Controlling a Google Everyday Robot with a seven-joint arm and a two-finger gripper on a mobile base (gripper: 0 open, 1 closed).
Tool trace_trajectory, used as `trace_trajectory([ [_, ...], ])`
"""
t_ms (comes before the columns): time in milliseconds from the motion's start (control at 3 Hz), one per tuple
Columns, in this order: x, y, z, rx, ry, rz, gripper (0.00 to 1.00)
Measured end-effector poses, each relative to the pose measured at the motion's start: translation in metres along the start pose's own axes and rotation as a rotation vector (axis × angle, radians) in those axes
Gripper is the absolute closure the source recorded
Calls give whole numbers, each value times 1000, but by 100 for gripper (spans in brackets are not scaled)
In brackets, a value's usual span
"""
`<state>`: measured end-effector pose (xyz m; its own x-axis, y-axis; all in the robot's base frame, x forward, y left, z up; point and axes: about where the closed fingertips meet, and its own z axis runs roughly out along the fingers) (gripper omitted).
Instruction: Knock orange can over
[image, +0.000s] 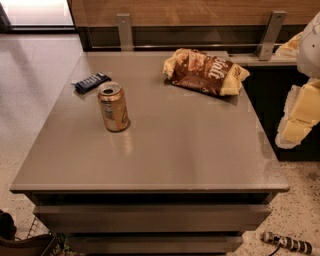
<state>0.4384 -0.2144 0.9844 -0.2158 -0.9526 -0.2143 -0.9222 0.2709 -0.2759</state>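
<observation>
The orange can (113, 107) stands upright on the left part of the grey table (190, 150). It is golden-orange with a silver pull-tab top and a pale label patch on its side. My gripper (296, 125) shows as pale yellow and white parts at the far right edge of the view, beyond the table's right side. It is far from the can and touches nothing on the table.
A brown-and-yellow snack bag (206, 71) lies at the back right of the table. A dark flat bar (91, 82) lies at the back left, just behind the can. A wooden wall with metal brackets (270, 35) runs behind the table. A striped object (287, 243) lies on the floor at the lower right.
</observation>
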Motion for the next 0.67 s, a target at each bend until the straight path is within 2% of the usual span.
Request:
trace_trajectory([
  [333,-1,-1,0,3,-6,1,0],
  [667,-7,-4,3,18,-40,6,0],
])
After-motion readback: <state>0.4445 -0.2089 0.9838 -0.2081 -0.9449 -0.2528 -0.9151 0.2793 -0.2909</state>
